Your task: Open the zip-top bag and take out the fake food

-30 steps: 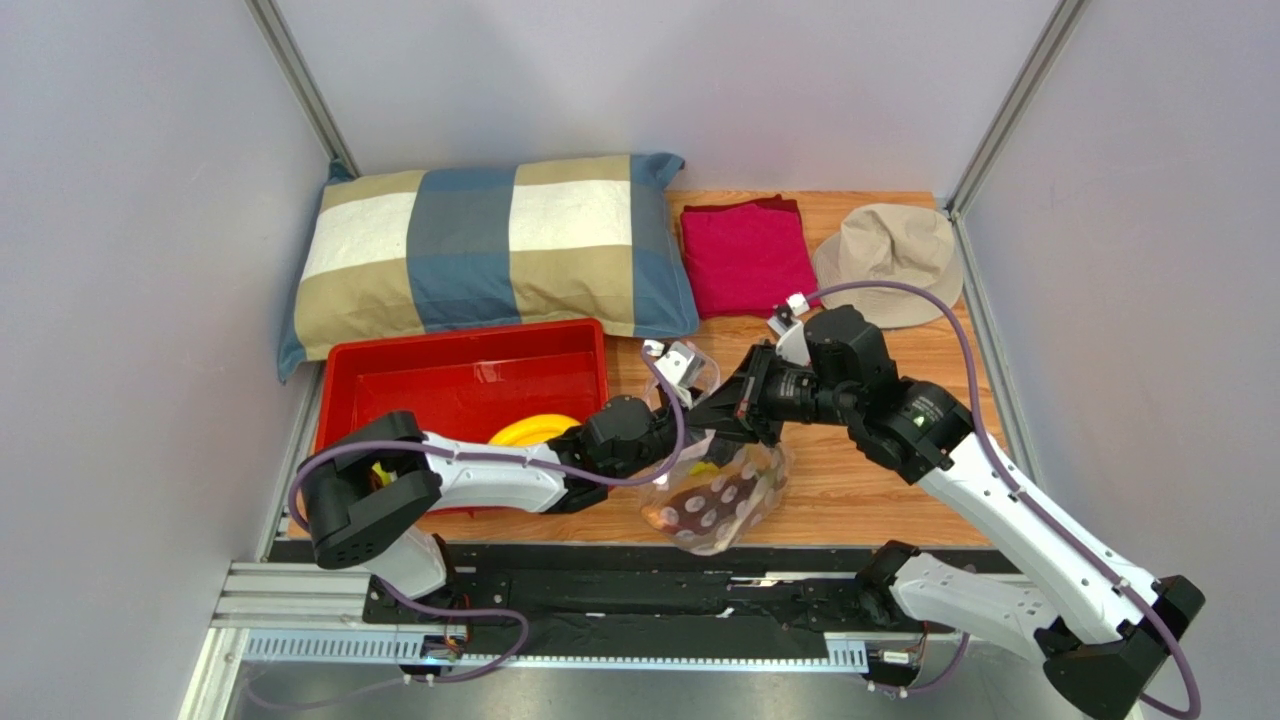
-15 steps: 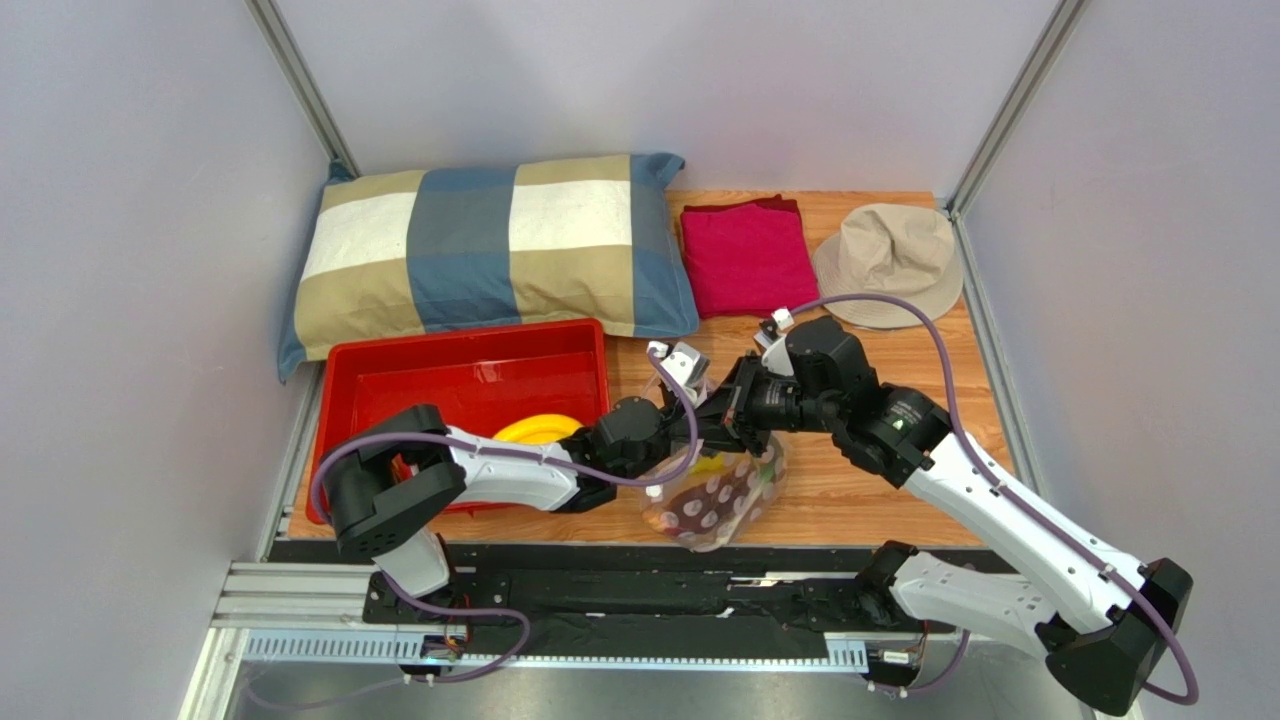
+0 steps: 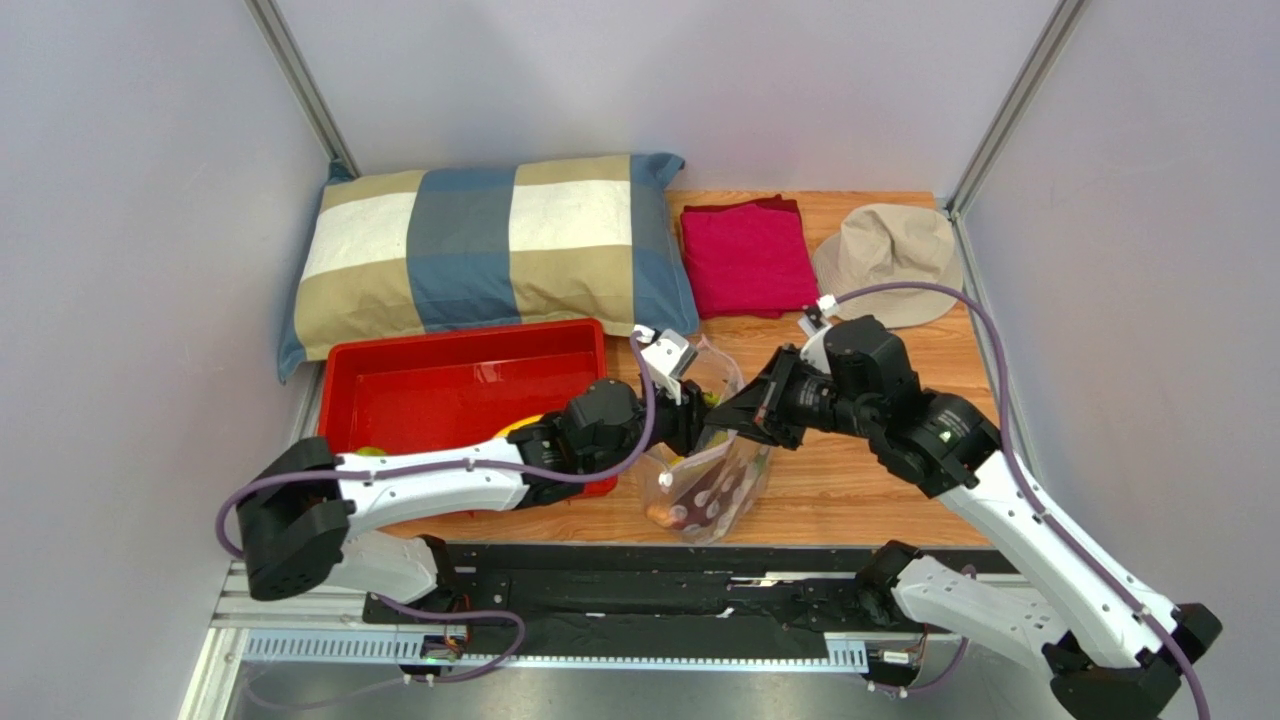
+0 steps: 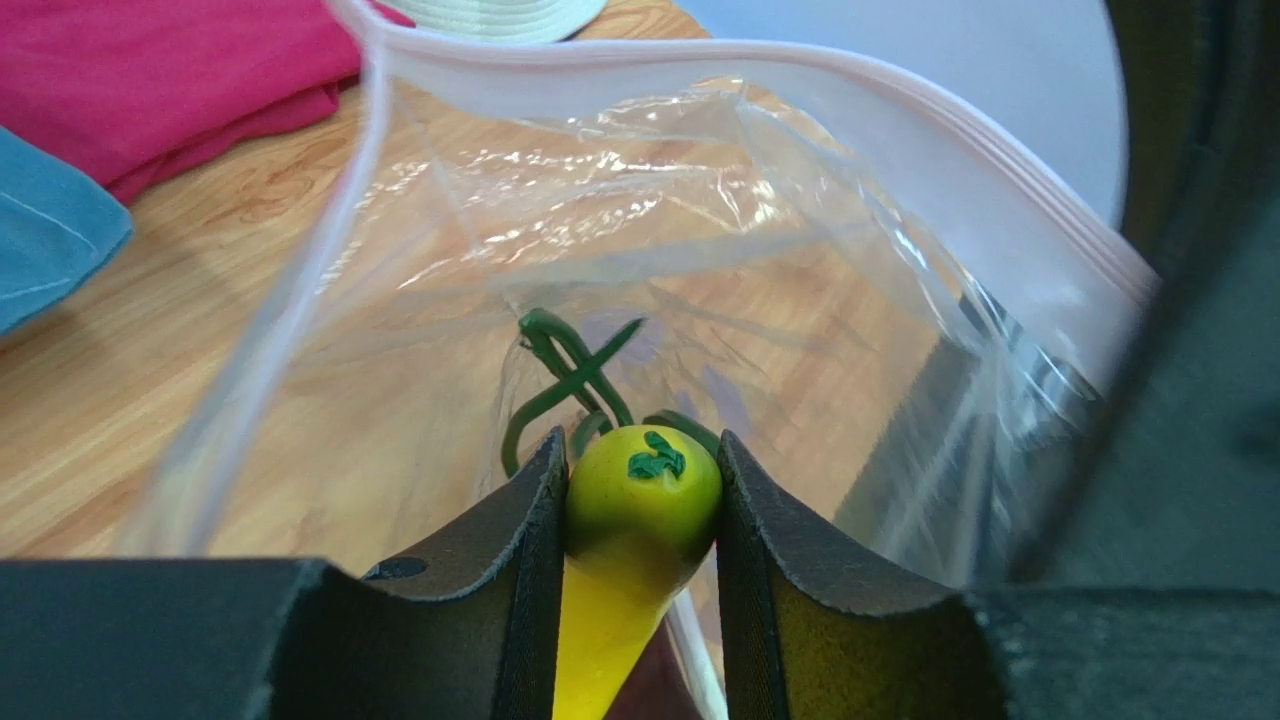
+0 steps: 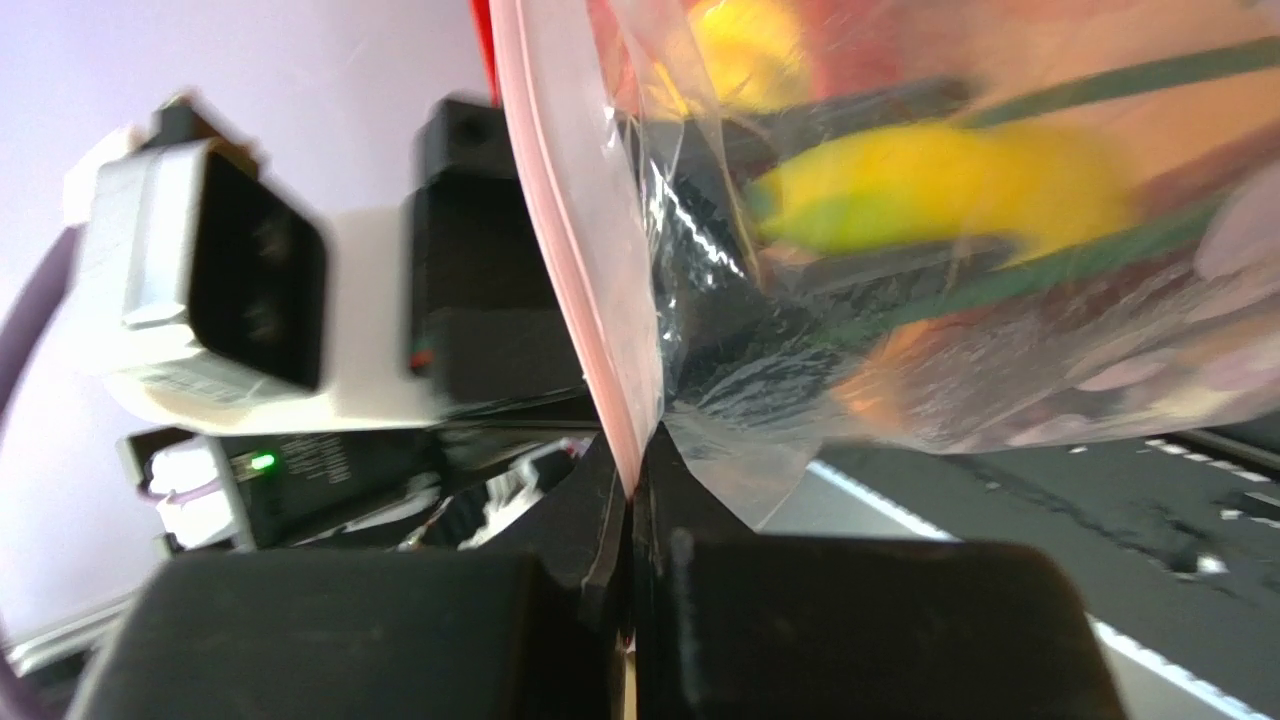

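While the left gripper [image 4: 643, 455] clamps 1 yellow-green piece of fake food [image 4: 637, 518] inside the zip-top bag [image 3: 721, 480] (mouth open, centre of the scene), the right gripper [image 5: 631, 503] pinches its pink rim. Removal step in hand; next, lift the piece clear of the plastic.

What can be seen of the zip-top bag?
The zip-top bag is clear, crinkly plastic with a pink zip strip along its open mouth, held up over the wooden table. The right gripper has its jaws shut on the rim; the left gripper, inside the mouth, clamps a yellow-green toy food. Other toy pieces show through the plastic.
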Controlling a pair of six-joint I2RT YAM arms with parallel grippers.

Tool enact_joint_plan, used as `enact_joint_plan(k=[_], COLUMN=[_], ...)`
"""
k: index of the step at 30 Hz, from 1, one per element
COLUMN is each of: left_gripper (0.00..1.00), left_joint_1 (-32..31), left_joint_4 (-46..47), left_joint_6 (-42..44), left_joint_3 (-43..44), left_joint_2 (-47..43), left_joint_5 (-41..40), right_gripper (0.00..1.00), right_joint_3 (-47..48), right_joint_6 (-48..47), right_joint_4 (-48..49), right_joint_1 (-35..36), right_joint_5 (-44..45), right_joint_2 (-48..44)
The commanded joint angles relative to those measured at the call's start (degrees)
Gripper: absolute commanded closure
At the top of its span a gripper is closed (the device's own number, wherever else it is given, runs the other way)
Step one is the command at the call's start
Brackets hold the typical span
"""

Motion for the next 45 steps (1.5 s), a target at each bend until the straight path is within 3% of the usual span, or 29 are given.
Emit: enact_joint_plan(k=[1,4,9,15,19,25,29,31,37,40,45], left_gripper=[1.00,1.00,1.00,1.00,1.00,1.00,1.00,1.00,1.00,1.00,0.99], left_joint_1=[-0.4,-0.4,-0.4,0.1,3.2,10.2,19.8,25.8,31.9,33.3,38.0], left_joint_4=[-13.4,-17.2,-24.0,-32.8,-35.3,-49.7,-64.8,-67.5,-67.5,-68.9,-66.4], left_joint_6=[2.4,3.2,5.1,9.0,5.2,0.1,-6.9,-11.6,-17.5,-21.0,-19.6], left_joint_3=[2.7,3.1,10.4,23.2,28.0,32.8,32.3,30.0,20.6,16.2,10.3], left_joint_2=[-6.8,-10.1,-14.0,-17.5,-19.8,-23.1,-25.7,-28.1,-33.3,-32.8,-29.3], left_joint_5=[2.6,4.6,7.0,-3.9,-5.2,-14.8,-19.1,-19.1,-21.2,-24.4,-23.8], right_gripper=[1.00,1.00,1.00,1.00,1.00,1.00,1.00,1.00,1.00,1.00,1.00], right_joint_3=[2.5,3.3,1.9,1.5,1.9,3.5,5.3,5.9,6.4,6.8,7.8], right_joint_6=[-5.1,-7.8,-11.1,-13.7,-15.2,-17.6,-20.5,-21.1,-22.3,-22.7,-23.2], right_joint_4=[-5.0,-7.4,-6.0,-7.0,-8.4,-11.2,-13.7,-15.0,-16.6,-16.8,-17.0], right_joint_1=[-2.2,-2.6,-2.5,-2.4,-2.3,-2.3,-2.4,-2.3,-2.5,-2.4,-2.4], right_joint_5=[8.4,9.8,2.2,3.8,4.0,6.0,7.2,7.6,8.0,7.5,6.8], right_joint_2=[-4.2,-4.7,-2.1,-2.2,-1.8,-2.1,-1.8,-1.9,-2.9,-2.8,-2.3])
